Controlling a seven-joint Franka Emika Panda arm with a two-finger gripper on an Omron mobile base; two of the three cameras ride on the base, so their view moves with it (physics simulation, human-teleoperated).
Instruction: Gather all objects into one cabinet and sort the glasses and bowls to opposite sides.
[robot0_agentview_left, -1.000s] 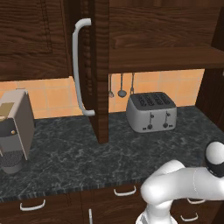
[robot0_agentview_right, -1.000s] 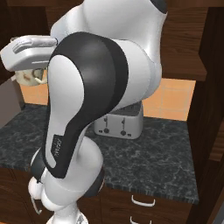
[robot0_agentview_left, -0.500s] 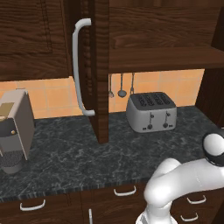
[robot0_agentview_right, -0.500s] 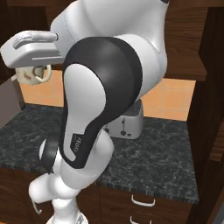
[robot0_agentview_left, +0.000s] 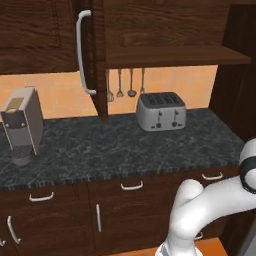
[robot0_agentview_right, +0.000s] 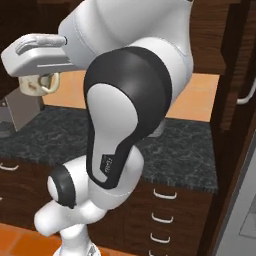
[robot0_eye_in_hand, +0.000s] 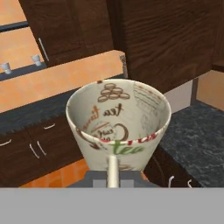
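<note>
My gripper (robot0_eye_in_hand: 113, 175) is shut on the handle of the pale speckled mug (robot0_eye_in_hand: 118, 122), a cream cup with brown "tea" lettering whose open mouth faces the hand camera. In the right base view the same mug (robot0_agentview_right: 34, 85) hangs under my hand at the upper left, above the counter's left part, with my gripper (robot0_agentview_right: 39, 77) shut on it. The tall dark wall cabinet (robot0_agentview_left: 165, 35) stands open in the left base view. Its door juts out edge-on, carrying a long curved silver handle (robot0_agentview_left: 82, 52). My arm bends in at the lower right there.
A silver toaster (robot0_agentview_left: 161, 111) sits on the dark speckled counter (robot0_agentview_left: 120, 147) under the open cabinet, with utensils (robot0_agentview_left: 125, 82) hanging behind it. A grey coffee machine (robot0_agentview_left: 22, 125) stands at the left. Base cabinets with short handles run below.
Both base views have shifted, so the cameras moved with the base. My arm has swung, and the hand with the mug sits slightly higher in the right base view. The grip is unchanged.
</note>
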